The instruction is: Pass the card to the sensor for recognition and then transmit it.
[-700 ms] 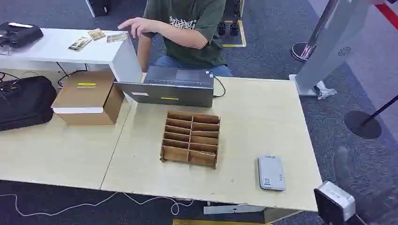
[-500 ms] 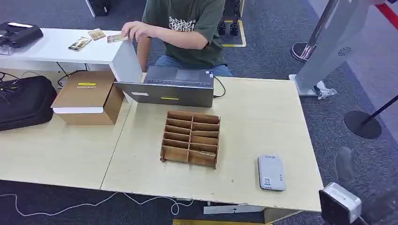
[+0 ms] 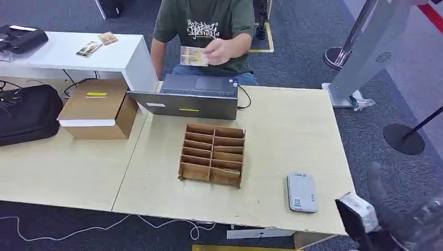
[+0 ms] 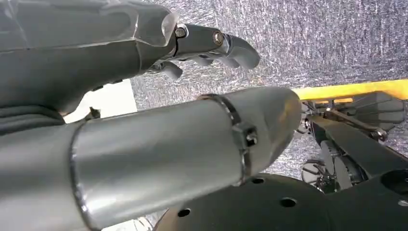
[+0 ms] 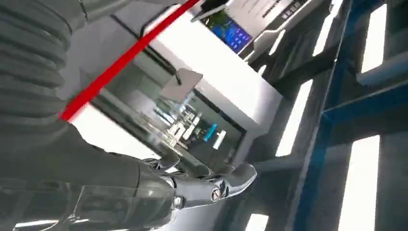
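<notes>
Cards matter here: a person's hand [image 3: 222,51] at the top middle of the head view holds one small picture card [image 3: 191,55] up above the dark grey laptop [image 3: 190,98]. The flat grey card sensor [image 3: 301,192] lies on the pale wooden table [image 3: 292,125], lower right, beside the brown wooden slotted box [image 3: 212,155]. Left hand [image 4: 211,45] holds nothing, its fingers loosely bent and apart. Right hand [image 5: 202,185] holds nothing too, its fingers stretched out.

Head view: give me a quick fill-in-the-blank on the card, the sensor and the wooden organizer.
1. The card is held by the ____ behind the table.
2. The grey sensor lies flat on the ____.
3. The wooden organizer stands between the sensor and the ____.
4. Two more cards lie on the ____ side table.

Missing words: person; table; laptop; white
</notes>
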### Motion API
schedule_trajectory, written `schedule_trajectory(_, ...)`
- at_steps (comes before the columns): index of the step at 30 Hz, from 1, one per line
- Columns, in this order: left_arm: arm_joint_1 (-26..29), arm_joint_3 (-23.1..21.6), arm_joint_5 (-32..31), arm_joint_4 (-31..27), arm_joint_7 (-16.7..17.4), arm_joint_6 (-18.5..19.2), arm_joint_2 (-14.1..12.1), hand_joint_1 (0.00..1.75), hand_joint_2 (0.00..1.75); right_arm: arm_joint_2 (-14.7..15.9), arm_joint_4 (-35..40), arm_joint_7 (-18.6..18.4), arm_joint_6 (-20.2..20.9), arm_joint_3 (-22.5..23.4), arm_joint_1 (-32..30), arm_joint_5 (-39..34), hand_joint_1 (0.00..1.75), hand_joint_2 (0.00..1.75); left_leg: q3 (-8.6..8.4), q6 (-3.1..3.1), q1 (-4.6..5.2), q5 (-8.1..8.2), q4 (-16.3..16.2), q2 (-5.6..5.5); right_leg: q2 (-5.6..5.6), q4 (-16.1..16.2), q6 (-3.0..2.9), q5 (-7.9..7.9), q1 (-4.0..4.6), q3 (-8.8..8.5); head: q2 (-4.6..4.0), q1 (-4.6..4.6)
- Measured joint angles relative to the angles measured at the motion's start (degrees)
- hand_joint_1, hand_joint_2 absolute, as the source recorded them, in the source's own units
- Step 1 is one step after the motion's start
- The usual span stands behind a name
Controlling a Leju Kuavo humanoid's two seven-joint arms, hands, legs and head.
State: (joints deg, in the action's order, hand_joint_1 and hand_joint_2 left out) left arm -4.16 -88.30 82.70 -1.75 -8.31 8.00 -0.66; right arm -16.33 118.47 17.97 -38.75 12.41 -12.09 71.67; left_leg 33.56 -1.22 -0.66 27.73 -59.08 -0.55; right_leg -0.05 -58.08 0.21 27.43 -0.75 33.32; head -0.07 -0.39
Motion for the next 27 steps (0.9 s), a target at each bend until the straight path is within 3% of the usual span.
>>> schedule_trajectory(4,-0.1,0.0,-2.5,0.0,0.3,0.2,-0.4,0.00,0.00,1.3,-6.6,-1.2,0.0,0.1,5.7,9.7,0.00,1.75,-0.09,0.04,0.00,-0.05,0.0,-0.01,-0.03,0.0,0.04,-0.03,0.00,-0.04,0.00,0.04)
schedule_trajectory(8,-0.1,0.0,-3.1,0.0,0.5,0.4,-1.0,0.00,0.00,2.0,-11.0,-3.7,0.0,0.1,9.7,12.3,0.00,1.75,-0.06,0.04,0.00,-0.08,0.0,-0.08,-0.06,0.0,0.05,-0.06,0.00,-0.05,0.00,0.00)
schedule_trajectory(11,-0.3,0.0,-4.6,-0.1,1.0,0.4,-1.6,0.00,0.00,4.2,-17.5,-14.0,0.0,-1.6,16.4,17.5,0.00,1.75,-0.14,0.04,0.02,-0.07,0.0,0.24,0.22,0.0,0.05,-0.13,0.00,-0.01,0.00,-0.04)
schedule_trajectory(15,-0.7,0.0,-6.5,-0.2,1.3,0.8,-2.2,0.00,0.00,10.8,-30.2,-24.4,0.0,-7.0,27.6,18.4,0.00,1.75,-0.13,0.09,0.02,-0.18,0.0,0.27,0.25,0.0,0.12,-0.24,-0.01,-0.01,-0.02,0.00)
schedule_trajectory(20,-0.9,0.0,-6.9,-0.7,2.2,1.4,-3.1,0.00,0.00,16.0,-48.6,-26.9,0.1,-14.2,42.2,18.4,0.00,1.75,-0.08,0.10,0.02,-0.33,-0.1,0.24,0.22,0.0,0.14,-0.40,-0.02,0.04,0.00,0.00)
schedule_trajectory(27,-0.7,0.0,-6.8,-1.2,2.2,2.3,-3.8,0.00,0.00,17.5,-67.4,-26.8,0.9,-22.8,55.1,18.4,0.00,1.75,-0.05,0.08,-0.01,-0.35,-0.1,0.18,0.19,0.0,0.13,-0.40,-0.01,0.11,0.00,-0.02)
